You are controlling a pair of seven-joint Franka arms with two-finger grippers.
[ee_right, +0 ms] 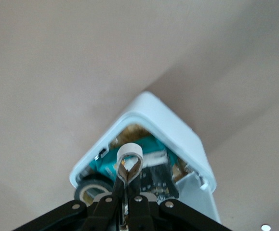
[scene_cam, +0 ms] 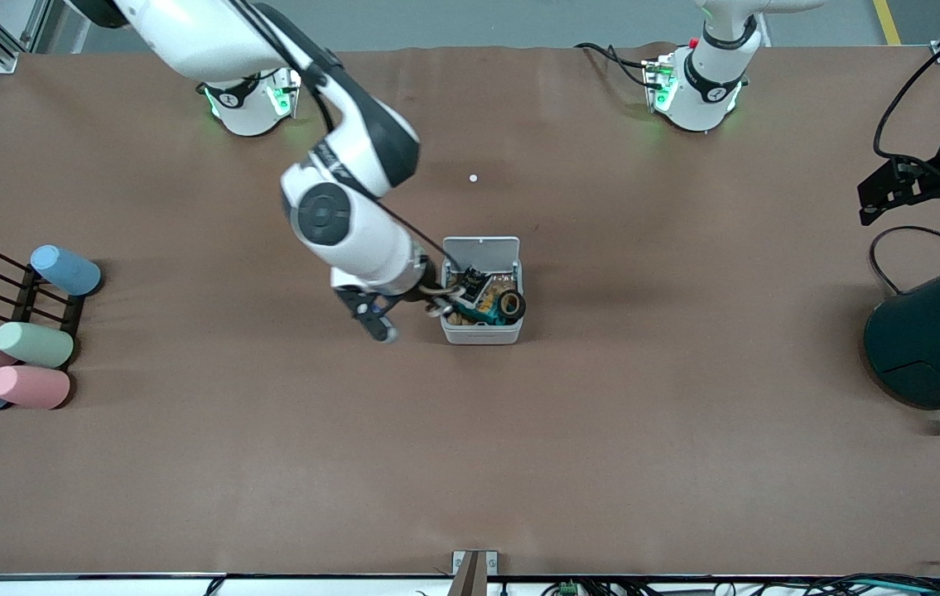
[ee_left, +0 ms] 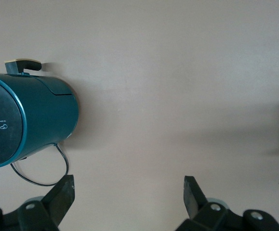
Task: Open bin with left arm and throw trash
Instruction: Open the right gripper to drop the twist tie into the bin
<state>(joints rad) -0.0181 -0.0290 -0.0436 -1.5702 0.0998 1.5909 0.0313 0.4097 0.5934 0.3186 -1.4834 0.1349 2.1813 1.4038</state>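
The bin (scene_cam: 482, 327) is sitting in the middle of the table (scene_cam: 470, 463), and its lid (scene_cam: 481, 251) is standing up, so the opening step looks done. Inside the bin I am seeing a dark tape roll (scene_cam: 511, 305), a crumpled black wrapper (scene_cam: 472, 281) and some teal and brown scraps. So most of the trash seems to be in already.

The right gripper (scene_cam: 442, 301) is hovering over the edge of the bin on the right arm's side. Its fingers are pinching shut on a beige rubber band (ee_right: 130, 156). In the right wrist view the band is making a little loop that is sticking out past the fingertips, right above the open bin (ee_right: 129, 118). The band is not lying in the bin yet. I think the last job is to let go of it so it drops in among the other bits. If the loop is clinging to a finger, it could slip down outside the wall instead.

Farther from the front camera, toward the left arm's end of the table, the left gripper (ee_left: 129, 190) is waiting up in the air with its fingers spread wide and nothing between them. It is hanging over bare table next to the big dark teal round container (ee_left: 31, 120), well apart from the bin.

At the right arm's end, pastel cylinders (scene_cam: 32, 344) are lying by a small black rack (scene_cam: 31, 294).
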